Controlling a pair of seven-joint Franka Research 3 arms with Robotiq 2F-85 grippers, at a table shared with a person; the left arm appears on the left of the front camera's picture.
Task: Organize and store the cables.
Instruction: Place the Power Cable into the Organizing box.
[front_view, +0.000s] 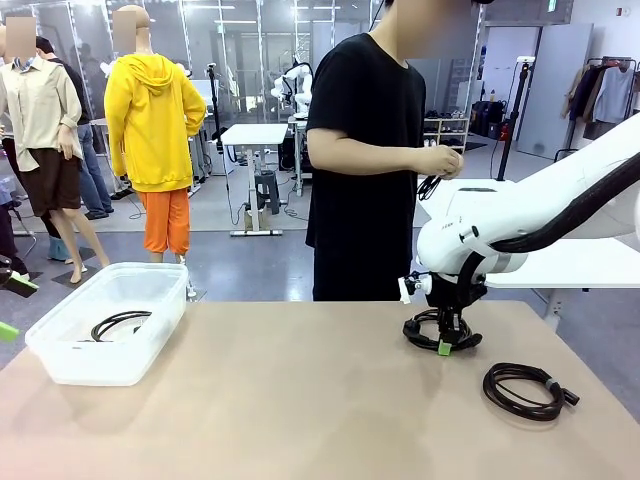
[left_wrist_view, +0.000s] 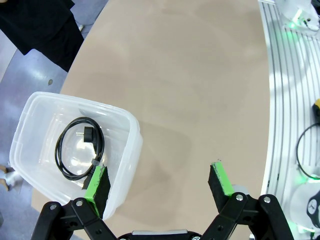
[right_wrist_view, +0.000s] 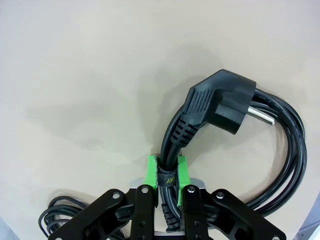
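**Tan table: a second cable gripped for storing**

Tan table (front_view: 300, 410), with a person standing at the far side. From left: a clear bin (front_view: 60, 365) near the left edge, with one stored cable (front_view: 118, 324) coiled on its floor; the left gripper (left_wrist_view: 158, 175) hovering beside the bin, fingers spread and nothing between them; bare tabletop across the middle; the right gripper (front_view: 447, 338) down on the gripped cable (front_view: 425, 330) right of centre, its pads pinching the bundle at the tie (right_wrist_view: 166, 176); the plug (right_wrist_view: 220, 102) lies just beyond the fingertips, and the coil appears to rest on the table; a loose cable (front_view: 522, 390) nearer the right edge, apart from that gripper; the person's hands (front_view: 438, 160) hold a thin cord (front_view: 428, 186) above the far edge.

Step in hand, as judged: the grasp is made, the lift not yet begun. The next move calls for a straight lift so the coil hangs free, a carry leftward, and a release over the bin's mouth, clear of its rim.

Room: the middle is open, with no obstacle on that path; the left gripper stands close to the bin and may crowd the drop; the loose cable lies near the right front edge, where a brush could push it off.
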